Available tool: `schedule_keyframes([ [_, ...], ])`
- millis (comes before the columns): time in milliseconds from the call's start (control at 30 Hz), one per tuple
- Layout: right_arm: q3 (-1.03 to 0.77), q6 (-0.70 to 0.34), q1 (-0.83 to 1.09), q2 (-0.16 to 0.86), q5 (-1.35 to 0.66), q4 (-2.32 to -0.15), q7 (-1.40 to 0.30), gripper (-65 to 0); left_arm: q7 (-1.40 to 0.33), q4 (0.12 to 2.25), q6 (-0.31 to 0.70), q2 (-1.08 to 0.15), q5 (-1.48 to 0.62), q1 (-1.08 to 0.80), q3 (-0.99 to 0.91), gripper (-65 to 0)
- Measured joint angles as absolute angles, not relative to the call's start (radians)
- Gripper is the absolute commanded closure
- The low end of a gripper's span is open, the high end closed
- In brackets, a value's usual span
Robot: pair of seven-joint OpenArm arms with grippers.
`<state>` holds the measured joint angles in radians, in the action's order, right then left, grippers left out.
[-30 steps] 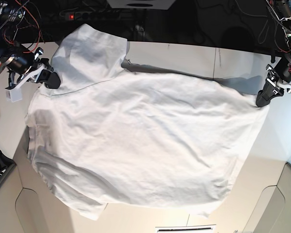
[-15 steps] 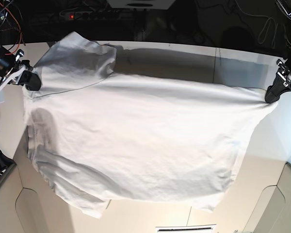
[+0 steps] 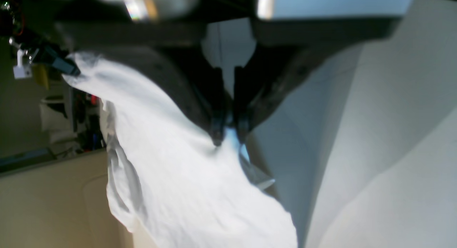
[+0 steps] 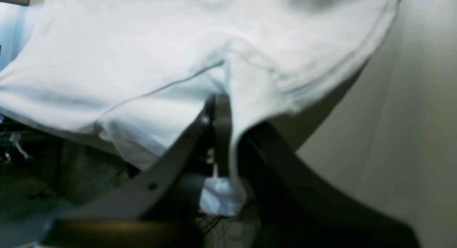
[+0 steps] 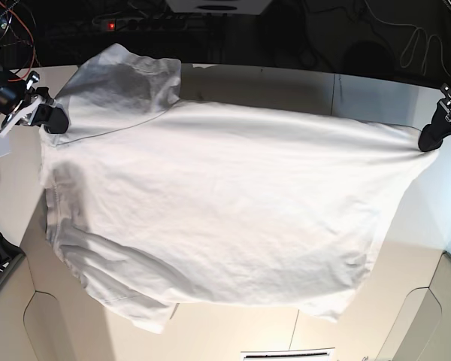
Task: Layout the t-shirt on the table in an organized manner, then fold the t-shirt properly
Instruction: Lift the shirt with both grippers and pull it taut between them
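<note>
Both grippers, left (image 5: 425,146) and right (image 5: 55,122), pinching t-shirt (image 5: 210,210) corners. Lower evenly onto table (image 5: 301,86), keeping tension.

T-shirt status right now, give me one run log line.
t-shirt: stretched wide above table | left hand: shut on one edge | right hand: shut on opposite edge

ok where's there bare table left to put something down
The table is bare along the far edge beyond the t-shirt, and at the near corner below the left end effector. The middle is all cloth; the right end effector crowds its own corner.
</note>
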<state>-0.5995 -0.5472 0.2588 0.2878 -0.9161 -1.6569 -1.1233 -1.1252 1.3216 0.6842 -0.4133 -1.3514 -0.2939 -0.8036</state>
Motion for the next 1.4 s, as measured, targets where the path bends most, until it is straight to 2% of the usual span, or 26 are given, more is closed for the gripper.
schedule_keyframes([
  [267,-0.613,-0.547,0.319,0.287,-0.946,-1.661,-1.142,0.0,-1.13,1.355,0.685,-0.413,-1.351,-0.34,-0.804,0.0],
  [600,-0.761,-0.577,0.335,0.286,-1.04,-1.665,-1.198,0.0,-1.182,1.356,0.686,-0.413,-1.386,-0.34,-0.802,0.0],
  [800,-0.765,-0.577,0.389,0.284,-1.078,-1.665,-1.2,0.0,-1.183,1.357,0.686,-0.413,-1.39,-0.35,-0.811,0.0],
  [1100,-0.765,-0.581,0.411,0.257,-1.111,-1.666,-1.24,0.0,-1.271,1.357,0.69,-0.403,-1.454,-0.406,-0.971,0.0],
  [1400,-0.765,-0.58,0.428,0.258,-1.129,-1.668,-1.258,0.0,-1.279,1.357,0.69,-0.402,-1.456,-0.458,-0.978,0.0],
])
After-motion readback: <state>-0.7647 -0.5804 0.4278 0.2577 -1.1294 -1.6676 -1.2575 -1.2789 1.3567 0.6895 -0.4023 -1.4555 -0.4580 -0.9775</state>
